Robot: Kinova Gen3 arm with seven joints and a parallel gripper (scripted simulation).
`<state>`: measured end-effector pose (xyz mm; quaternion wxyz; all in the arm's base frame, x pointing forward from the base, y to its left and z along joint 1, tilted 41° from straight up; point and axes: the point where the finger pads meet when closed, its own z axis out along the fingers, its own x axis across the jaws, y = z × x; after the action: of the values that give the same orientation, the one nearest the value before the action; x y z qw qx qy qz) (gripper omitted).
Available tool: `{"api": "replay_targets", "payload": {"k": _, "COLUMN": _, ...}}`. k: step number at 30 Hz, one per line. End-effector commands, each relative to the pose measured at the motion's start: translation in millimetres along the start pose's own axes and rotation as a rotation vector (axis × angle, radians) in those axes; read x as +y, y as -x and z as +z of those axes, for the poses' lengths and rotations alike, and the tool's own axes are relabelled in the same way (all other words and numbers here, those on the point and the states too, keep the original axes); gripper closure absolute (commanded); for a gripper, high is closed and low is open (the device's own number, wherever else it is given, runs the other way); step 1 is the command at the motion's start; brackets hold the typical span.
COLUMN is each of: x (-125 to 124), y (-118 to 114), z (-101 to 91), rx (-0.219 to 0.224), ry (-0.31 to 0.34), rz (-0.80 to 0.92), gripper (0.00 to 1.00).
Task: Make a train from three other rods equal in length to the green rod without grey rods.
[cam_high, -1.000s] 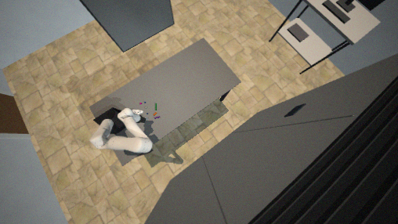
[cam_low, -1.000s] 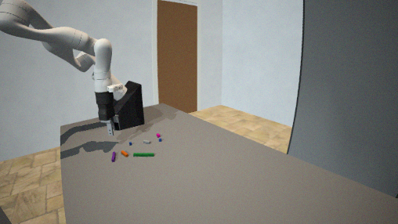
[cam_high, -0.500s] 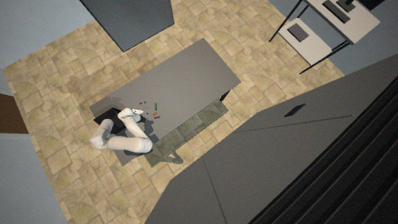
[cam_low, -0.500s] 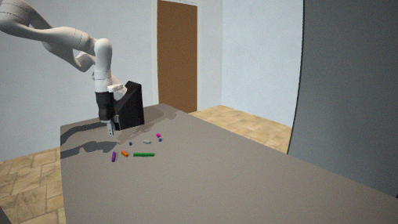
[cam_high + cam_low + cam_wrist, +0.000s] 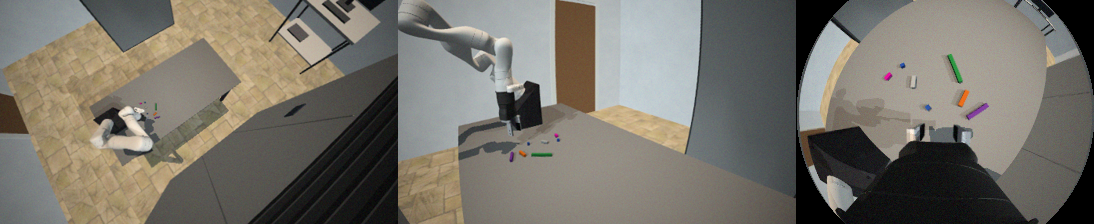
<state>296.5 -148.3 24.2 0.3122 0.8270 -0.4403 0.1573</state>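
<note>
A green rod (image 5: 156, 106) (image 5: 541, 154) (image 5: 955, 68) lies flat on the table. An orange rod (image 5: 155, 113) (image 5: 522, 153) (image 5: 963, 98) and a purple rod (image 5: 157, 117) (image 5: 511, 157) (image 5: 977, 111) lie near it at different angles, apart. One blue rod (image 5: 528, 143) (image 5: 928, 107) lies nearest the gripper. Another blue rod (image 5: 145, 102) (image 5: 558, 139) (image 5: 902, 65) lies beside a magenta rod (image 5: 141, 103) (image 5: 556, 135) (image 5: 888, 76), apart from it. A grey rod (image 5: 544, 142) (image 5: 913, 81) lies between the blue rods. My gripper (image 5: 514, 132) (image 5: 939, 130) is open and empty, above the table.
The table (image 5: 188, 74) (image 5: 633, 176) (image 5: 996, 45) carries all the rods. A black block (image 5: 533, 105) (image 5: 846, 152) stands by the arm's base. The arm's shadow falls across the table near the gripper. A tall dark panel (image 5: 133, 23) (image 5: 747, 78) stands beyond the table's edge.
</note>
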Motion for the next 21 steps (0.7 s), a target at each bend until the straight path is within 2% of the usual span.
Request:
{"api": "replay_targets", "payload": {"k": 1, "x": -5, "y": -1, "z": 0.5, "rx": 0.002, "ry": 0.008, "rz": 0.064, "gripper": 0.00}}
{"api": "replay_targets", "payload": {"k": 9, "x": -17, "y": -2, "z": 0.2, "rx": 0.000, "ry": 0.007, "rz": 0.195, "gripper": 0.00}}
{"api": "replay_targets", "payload": {"k": 21, "x": -43, "y": -5, "z": 1.3, "rx": -0.006, "ry": 0.022, "rz": 0.554, "gripper": 0.00}}
